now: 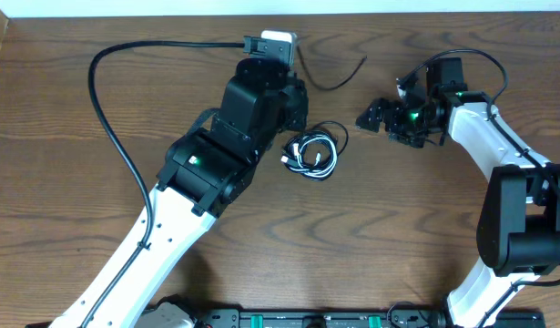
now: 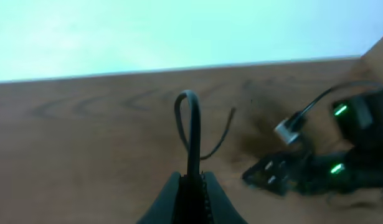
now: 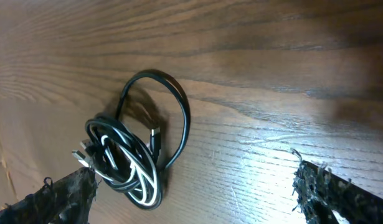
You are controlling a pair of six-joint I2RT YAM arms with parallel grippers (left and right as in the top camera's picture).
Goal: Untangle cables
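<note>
— Where are the cords?

— Mostly in a coil [image 1: 312, 153] at the centre of the overhead frame, just right of the left arm [image 1: 216, 146], lying on the table [image 1: 43, 182]. The white cord [image 3: 144, 183] winds through the turns of the black cord [image 3: 177, 115]. One black loop sticks out toward the top of the right wrist view.

— And the left claw?

— The left gripper [image 2: 192, 180] is pinched tight on a thin black strand [image 2: 190, 118]. The strand stands up in a narrow loop above the fingertips, and its tail curves off to the right. I cannot tell whether that strand joins the coil.

— The right one?

— The right gripper [image 3: 192, 180] gapes wide with nothing in it. Its fingers sit in the lower left and lower right corners of its own view, and the coil is just beside the left-hand one. In the overhead frame it sits to the right of the coil, apart from it.
</note>
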